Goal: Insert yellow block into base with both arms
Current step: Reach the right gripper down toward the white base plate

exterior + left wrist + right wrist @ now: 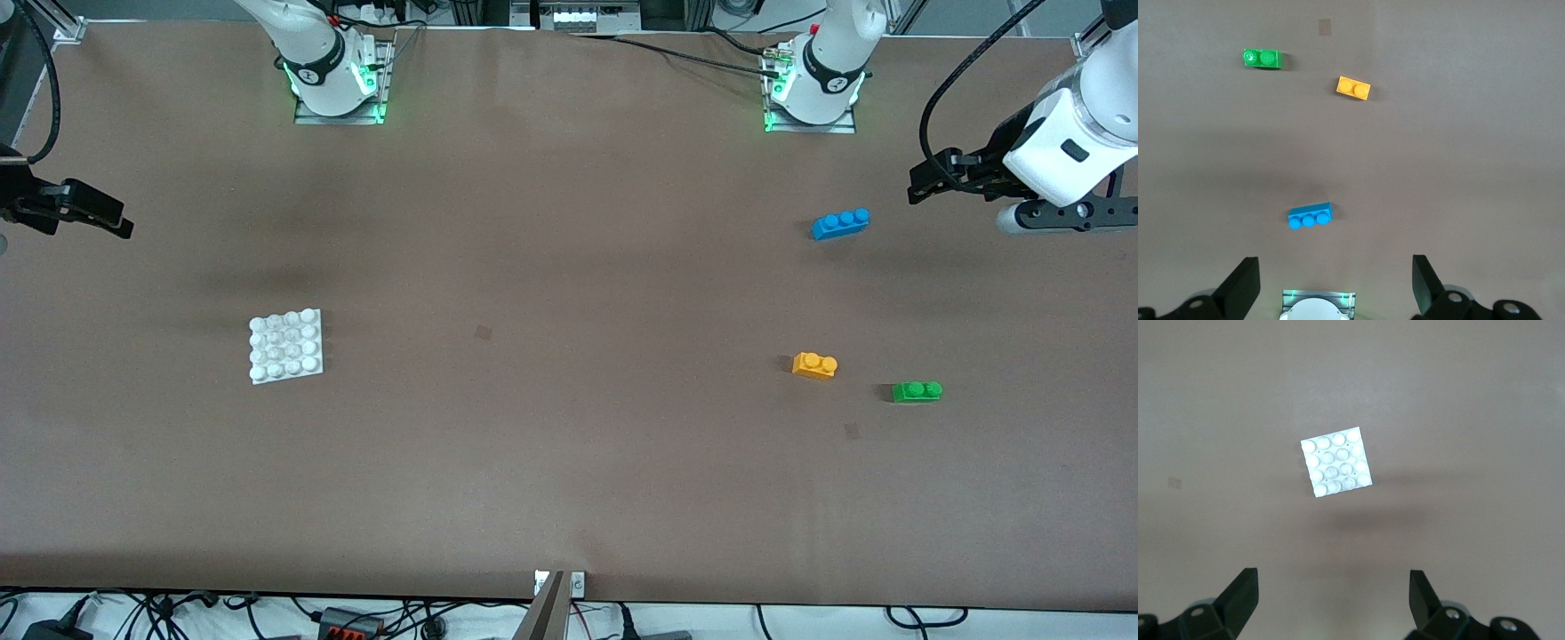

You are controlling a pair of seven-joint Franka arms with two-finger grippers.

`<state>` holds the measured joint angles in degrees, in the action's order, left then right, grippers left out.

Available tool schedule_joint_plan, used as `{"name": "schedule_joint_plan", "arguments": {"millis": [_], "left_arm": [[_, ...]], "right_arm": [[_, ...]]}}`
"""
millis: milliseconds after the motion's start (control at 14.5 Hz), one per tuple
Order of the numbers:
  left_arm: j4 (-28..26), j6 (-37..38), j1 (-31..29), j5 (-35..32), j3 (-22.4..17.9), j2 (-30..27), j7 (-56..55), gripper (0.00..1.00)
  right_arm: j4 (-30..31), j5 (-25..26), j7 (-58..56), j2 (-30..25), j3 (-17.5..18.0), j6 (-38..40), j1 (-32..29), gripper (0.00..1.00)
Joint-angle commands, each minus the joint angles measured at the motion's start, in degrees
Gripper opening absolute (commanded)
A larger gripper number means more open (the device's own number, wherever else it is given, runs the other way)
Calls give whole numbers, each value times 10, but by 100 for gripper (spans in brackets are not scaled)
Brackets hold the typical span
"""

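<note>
A wide brown surface (551,444) fills the scene, with both arm bases along its edge farthest from the front camera. The left claw (920,182) hangs in the air over the left arm's end of the surface, its fingers (1241,287) spread wide and holding nothing. Below it lies a long blue plastic brick with three studs (1310,216), and farther out from this claw lie the small orange-yellow plastic block with two studs (1353,87) and a green plastic brick with two studs (1263,59), near each other but not touching. The right claw (111,222) hangs over the right arm's end of the surface, also wide and empty. The flat white square plastic base with a grid of round studs (1336,463) lies flat on the surface ahead of this claw, well apart from the yellow block (814,364)
</note>
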<state>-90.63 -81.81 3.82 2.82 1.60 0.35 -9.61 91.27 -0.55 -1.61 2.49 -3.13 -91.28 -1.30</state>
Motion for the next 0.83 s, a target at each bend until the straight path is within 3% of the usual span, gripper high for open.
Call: {"name": "schedule_joint_plan", "arguments": {"millis": [0,757], "left_arm": [[-13,-8,2,10,-5,-11,11,100],[-14,-7,-2,18,-6,-8,6,100]], "right_arm": [[-12,-1,14,-1,0,15,7,100],[2,-7,13,26,0,28,9,100]]}}
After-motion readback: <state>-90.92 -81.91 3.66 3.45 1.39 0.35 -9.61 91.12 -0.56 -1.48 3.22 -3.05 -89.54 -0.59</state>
